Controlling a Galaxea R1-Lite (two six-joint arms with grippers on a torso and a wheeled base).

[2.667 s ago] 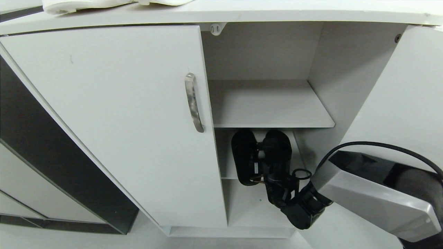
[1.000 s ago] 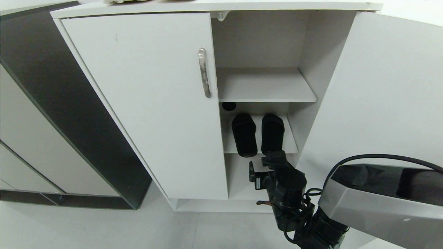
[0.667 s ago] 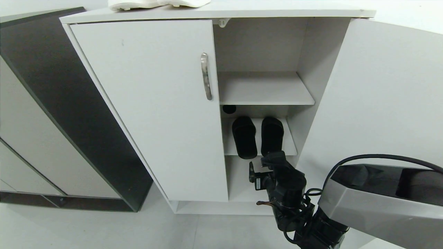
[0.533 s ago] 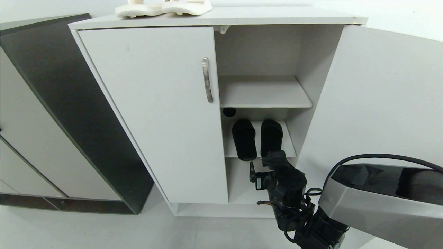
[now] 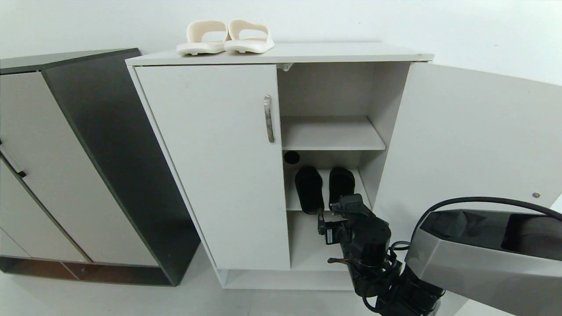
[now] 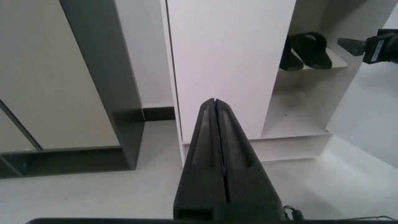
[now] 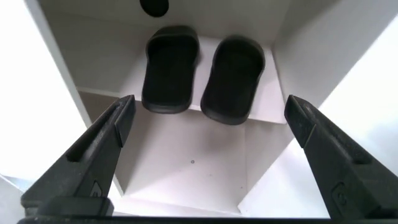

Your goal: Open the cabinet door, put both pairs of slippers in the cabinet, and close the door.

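Over at the white cabinet (image 5: 281, 52) now, with the right door (image 5: 461, 140) standing wide open and the left door (image 5: 219, 166) flat shut behind its metal handle (image 5: 268, 118). Down on the middle shelf (image 5: 290, 206), spotting the black slippers (image 5: 309, 188) side by side, a slim gap between, long axes running front to back into the cabinet, near ends right at the shelf's front lip. Can't tell toe from heel there. Up on the cabinet top, towards its left end, finding the cream slippers (image 5: 246, 43) pressed together, also lying front to back, strap arches at the wall end and flat soles towards the front edge. Catching the right gripper (image 5: 333, 210) low in front of the open side, just shy of the black pair, spread wide and holding nothing. Picking out the left gripper (image 6: 214, 106) well back from the closed door, above the floor, pinched tight on nothing. Left of it all, noting a dark-sided cabinet (image 5: 109, 153) just beside the white one
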